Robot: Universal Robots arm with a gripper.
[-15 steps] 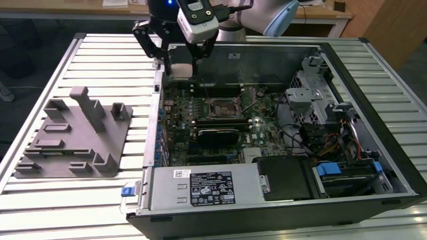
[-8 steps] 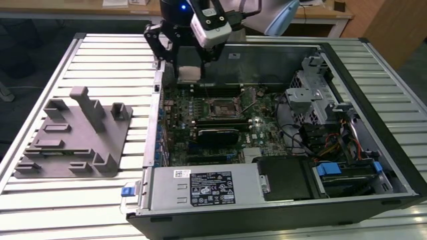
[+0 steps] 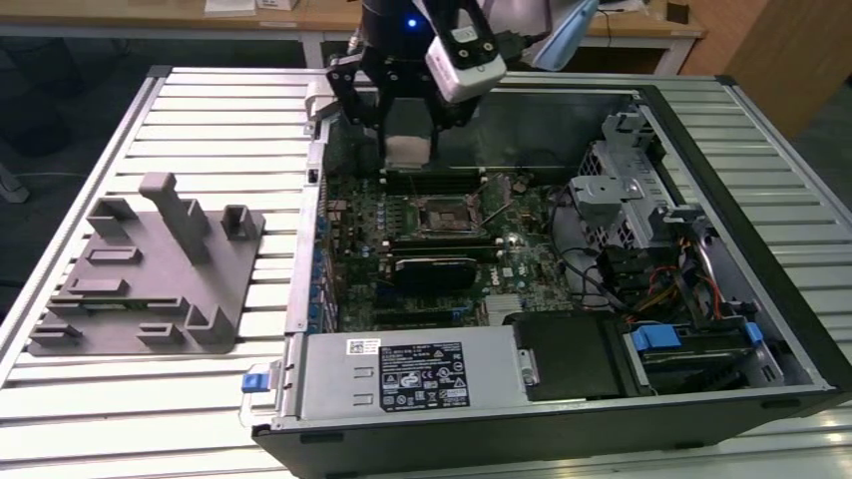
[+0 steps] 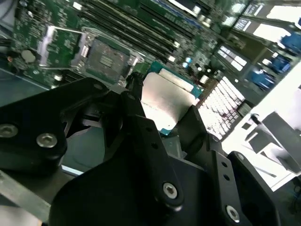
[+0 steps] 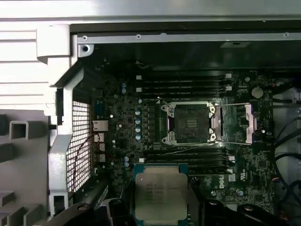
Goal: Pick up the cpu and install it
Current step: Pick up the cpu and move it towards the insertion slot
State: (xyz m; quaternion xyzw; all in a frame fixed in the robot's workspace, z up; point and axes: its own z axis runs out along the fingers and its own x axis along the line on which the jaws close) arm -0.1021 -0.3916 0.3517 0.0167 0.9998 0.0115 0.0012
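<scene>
The arm hangs over the open computer case (image 3: pixel 745 200), and its gripper (image 3: pixel 407 135) has its jaws clamped on the cpu (image 3: pixel 407 152), one jaw on either edge, with the pale metal top (image 4: pixel 167 101) showing between them in the second wrist view. From where I stand the chip is in the air, clear of the motherboard (image 3: pixel 533 259) and not touching anything below. So the pick-up is done and the carry to the socket is the step in hand.

The CPU socket (image 3: pixel 441 215) sits bare in the middle of the board. In the first wrist view its load plate (image 5: pixel 248 123) looks swung aside, leaving the contact field (image 5: pixel 190 123) open. There the cpu (image 5: pixel 161 190) sits near the socket but not over it, with a bank of memory slots (image 5: pixel 188 157) between the two.

To my eye, seating calls for the chip centred over the frame, edges square to it and level, then a straight, gentle descent. A tilt or an offset would risk the contacts. The grey fixture (image 3: pixel 147 269) stands outside the case on the slatted table (image 3: pixel 134 399), well apart.
</scene>
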